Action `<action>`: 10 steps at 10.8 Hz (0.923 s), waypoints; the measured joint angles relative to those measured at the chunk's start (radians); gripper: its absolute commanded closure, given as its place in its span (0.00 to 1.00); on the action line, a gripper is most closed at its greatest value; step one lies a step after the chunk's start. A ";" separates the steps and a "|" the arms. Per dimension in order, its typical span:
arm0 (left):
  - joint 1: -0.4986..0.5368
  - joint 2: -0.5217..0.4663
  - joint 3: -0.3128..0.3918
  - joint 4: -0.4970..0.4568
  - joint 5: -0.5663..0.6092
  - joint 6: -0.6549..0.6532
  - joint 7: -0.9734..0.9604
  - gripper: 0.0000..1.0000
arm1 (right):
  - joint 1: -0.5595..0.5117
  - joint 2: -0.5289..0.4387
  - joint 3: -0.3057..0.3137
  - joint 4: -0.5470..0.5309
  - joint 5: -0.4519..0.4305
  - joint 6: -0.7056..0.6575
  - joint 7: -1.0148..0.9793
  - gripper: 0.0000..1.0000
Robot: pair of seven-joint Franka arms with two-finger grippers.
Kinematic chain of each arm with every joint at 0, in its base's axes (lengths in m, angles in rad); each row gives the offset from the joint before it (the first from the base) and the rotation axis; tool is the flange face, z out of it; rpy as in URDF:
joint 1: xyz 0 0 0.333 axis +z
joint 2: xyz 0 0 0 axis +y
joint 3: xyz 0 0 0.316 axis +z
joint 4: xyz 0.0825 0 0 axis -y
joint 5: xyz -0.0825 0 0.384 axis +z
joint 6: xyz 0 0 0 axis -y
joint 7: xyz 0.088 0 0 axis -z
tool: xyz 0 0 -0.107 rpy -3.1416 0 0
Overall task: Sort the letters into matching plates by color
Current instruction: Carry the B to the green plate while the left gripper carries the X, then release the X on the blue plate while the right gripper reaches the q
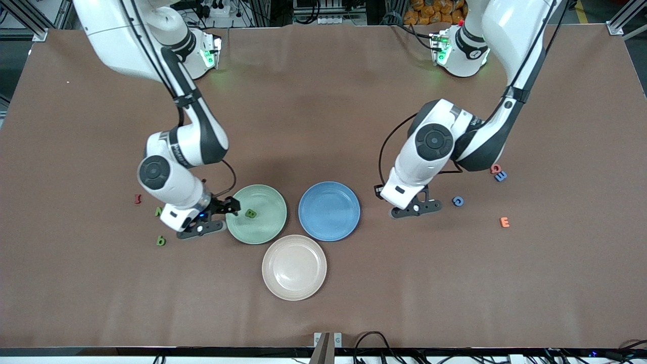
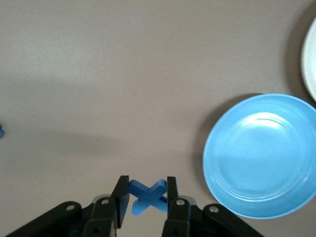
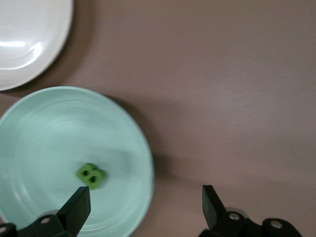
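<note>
My left gripper (image 2: pixel 145 185) is shut on a blue X-shaped letter (image 2: pixel 148 196), high over the bare table beside the blue plate (image 2: pixel 261 155). In the front view this gripper (image 1: pixel 380 193) hangs just off the blue plate (image 1: pixel 329 211), toward the left arm's end, and the wrist hides the X. My right gripper (image 3: pixel 144 195) stands open with nothing between its fingers, over the rim of the mint green plate (image 3: pixel 49 128). A green letter B (image 3: pixel 91 176) lies in that plate (image 1: pixel 263 232), close to the gripper (image 1: pixel 225 206).
A beige plate (image 1: pixel 294 267) sits nearest the front camera. Toward the right arm's end lie a red letter (image 1: pixel 137 198) and two green letters (image 1: pixel 158 211) (image 1: pixel 160 240). Toward the left arm's end lie a blue C (image 1: pixel 458 201), an orange E (image 1: pixel 504 222), a red letter (image 1: pixel 496 168) and a blue one (image 1: pixel 500 176).
</note>
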 measured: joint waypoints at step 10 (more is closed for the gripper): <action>-0.193 0.189 0.008 0.166 -0.015 0.023 -0.176 1.00 | -0.274 0.015 -0.012 -0.003 0.000 -0.006 -0.046 0.00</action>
